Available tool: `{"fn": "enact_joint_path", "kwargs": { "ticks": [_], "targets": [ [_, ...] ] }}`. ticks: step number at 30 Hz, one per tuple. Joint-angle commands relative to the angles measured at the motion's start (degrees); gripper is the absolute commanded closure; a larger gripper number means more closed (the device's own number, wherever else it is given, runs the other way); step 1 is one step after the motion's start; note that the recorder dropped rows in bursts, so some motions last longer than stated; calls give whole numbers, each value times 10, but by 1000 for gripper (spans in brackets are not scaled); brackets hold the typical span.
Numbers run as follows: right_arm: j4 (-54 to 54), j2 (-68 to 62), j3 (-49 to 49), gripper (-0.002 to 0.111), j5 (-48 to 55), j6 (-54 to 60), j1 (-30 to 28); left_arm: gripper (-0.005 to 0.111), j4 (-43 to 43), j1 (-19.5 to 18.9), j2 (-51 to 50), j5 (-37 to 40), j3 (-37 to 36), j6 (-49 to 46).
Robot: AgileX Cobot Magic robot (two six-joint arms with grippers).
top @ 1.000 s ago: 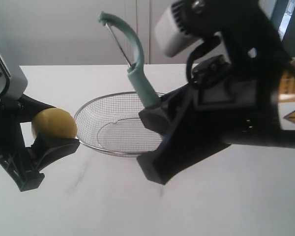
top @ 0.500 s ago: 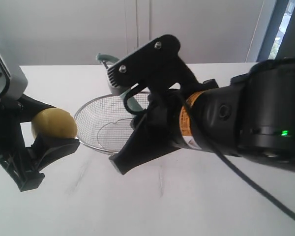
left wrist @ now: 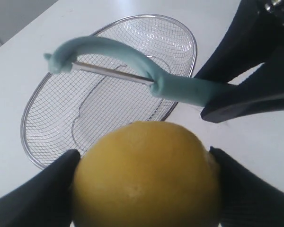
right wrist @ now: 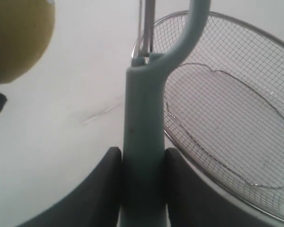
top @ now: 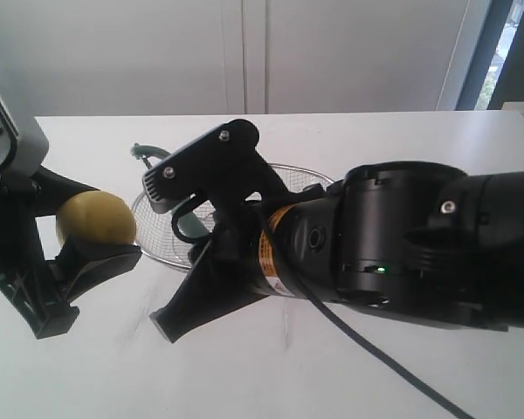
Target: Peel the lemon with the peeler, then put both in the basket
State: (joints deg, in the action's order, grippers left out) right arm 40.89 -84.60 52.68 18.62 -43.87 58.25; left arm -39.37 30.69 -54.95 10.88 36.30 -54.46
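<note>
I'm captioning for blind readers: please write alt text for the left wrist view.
A yellow lemon fills the foreground, clamped in the left end effector. Just beyond it, the right end effector holds a pale teal peeler, with a wire-mesh basket behind on a white table.

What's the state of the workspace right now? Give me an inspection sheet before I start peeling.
Surface: white table; only the basket rests on it.
Job's things: lemon held off the table, skin looks intact; peeler held by its handle, blade apart from the lemon; basket on the table, nothing in it.
Clutter: nothing seen.
Grippers: left gripper shut on the lemon; right gripper shut on the peeler handle.
Cables: black cable runs down across the right arm, above the table.
Surroundings: pale wall panels behind; window at the far right.
</note>
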Motion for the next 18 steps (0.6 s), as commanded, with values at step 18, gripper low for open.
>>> {"fn": "enact_joint_path", "kwargs": {
  "ticks": [18],
  "targets": [
    [-53, -17, -2, 108, -46, 6, 14, 107, -5, 4, 3, -23, -3, 5]
  ]
}}
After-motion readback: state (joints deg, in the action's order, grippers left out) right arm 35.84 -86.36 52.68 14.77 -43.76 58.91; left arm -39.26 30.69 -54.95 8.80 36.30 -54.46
